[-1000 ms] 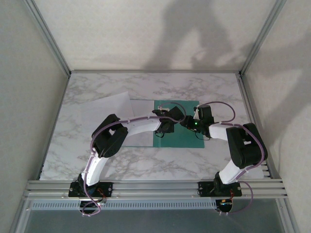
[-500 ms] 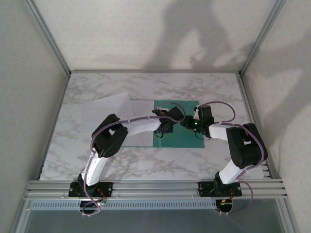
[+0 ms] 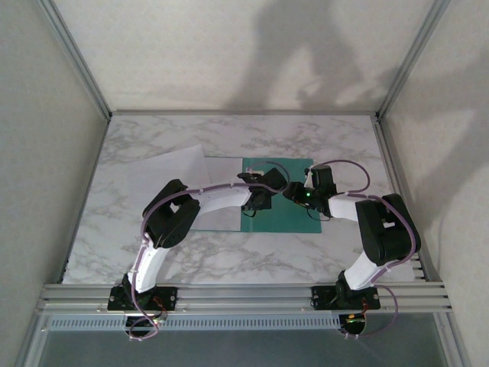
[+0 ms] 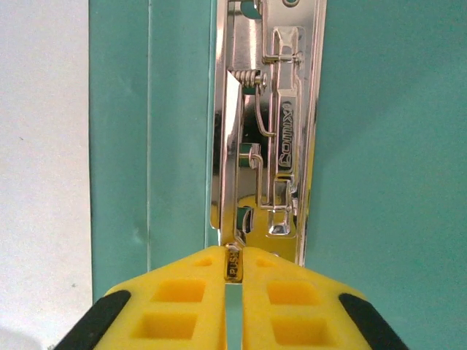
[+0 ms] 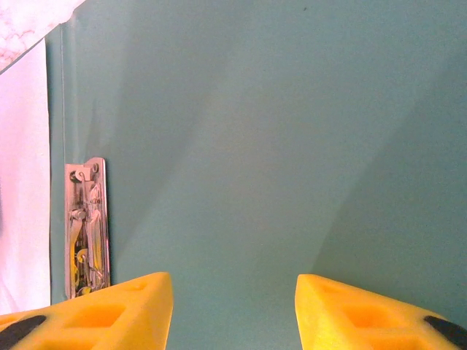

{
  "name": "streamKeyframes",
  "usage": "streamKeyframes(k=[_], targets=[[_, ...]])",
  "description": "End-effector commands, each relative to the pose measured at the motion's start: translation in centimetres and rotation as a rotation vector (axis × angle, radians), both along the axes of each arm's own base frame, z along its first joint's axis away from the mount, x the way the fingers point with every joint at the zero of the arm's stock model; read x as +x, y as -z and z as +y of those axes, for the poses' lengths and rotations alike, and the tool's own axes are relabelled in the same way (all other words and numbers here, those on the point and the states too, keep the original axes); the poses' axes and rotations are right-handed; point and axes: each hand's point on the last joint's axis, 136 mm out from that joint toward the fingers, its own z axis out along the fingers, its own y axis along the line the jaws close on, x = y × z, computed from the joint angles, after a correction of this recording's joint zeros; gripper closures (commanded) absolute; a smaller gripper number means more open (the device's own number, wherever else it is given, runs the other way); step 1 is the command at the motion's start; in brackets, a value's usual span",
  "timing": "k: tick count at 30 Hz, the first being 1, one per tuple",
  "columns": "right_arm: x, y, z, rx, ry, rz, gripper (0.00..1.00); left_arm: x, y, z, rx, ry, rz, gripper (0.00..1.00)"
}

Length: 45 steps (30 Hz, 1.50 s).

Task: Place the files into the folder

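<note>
The teal folder (image 3: 286, 220) lies open mid-table, its chrome fastener (image 4: 267, 146) beside the inner fold. My left gripper (image 3: 254, 204) is down at that fold. In the left wrist view its yellow fingers (image 4: 182, 299) are shut on the fastener's PUSH tab (image 4: 233, 264). My right gripper (image 3: 293, 193) hovers open over the folder's right leaf (image 5: 277, 131), nothing between its fingers (image 5: 109, 310). One of the files, a white sheet (image 3: 220, 215), covers the left leaf. Another white sheet (image 3: 170, 166) lies tilted on the marble to the left.
The marble tabletop (image 3: 321, 138) is ringed by an aluminium frame (image 3: 244, 294) and pale walls. The fastener (image 5: 86, 226) also shows at the left of the right wrist view, with white paper (image 5: 25, 189) beyond it.
The left arm has eased very slightly to the left. The right arm, folder and sheets have not moved.
</note>
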Motion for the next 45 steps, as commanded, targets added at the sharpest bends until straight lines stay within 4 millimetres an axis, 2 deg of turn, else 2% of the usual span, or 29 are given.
streamKeyframes(k=[1,20,30,41,43,45], targets=[[-8.3,6.4,-0.6,-0.048,-0.032,0.375,0.51,-0.8,0.6,-1.5,-0.089,0.011,0.041,0.90],[-8.8,7.2,-0.4,-0.025,-0.024,0.396,0.51,-1.6,2.3,-3.0,-0.161,0.051,0.080,0.92],[-8.9,7.2,-0.5,-0.030,-0.022,0.397,0.51,-0.2,-1.7,-2.5,-0.148,0.038,0.005,0.92],[-8.9,7.1,-0.6,-0.036,-0.019,0.394,0.51,3.1,-4.8,-0.5,-0.070,0.002,-0.076,0.91],[-8.8,7.1,-0.6,-0.038,-0.017,0.393,0.51,3.8,-5.5,-0.2,-0.062,-0.008,-0.091,0.89],[-8.8,7.1,-0.6,-0.039,-0.018,0.393,0.51,4.3,-6.1,0.1,-0.061,-0.013,-0.101,0.82]])
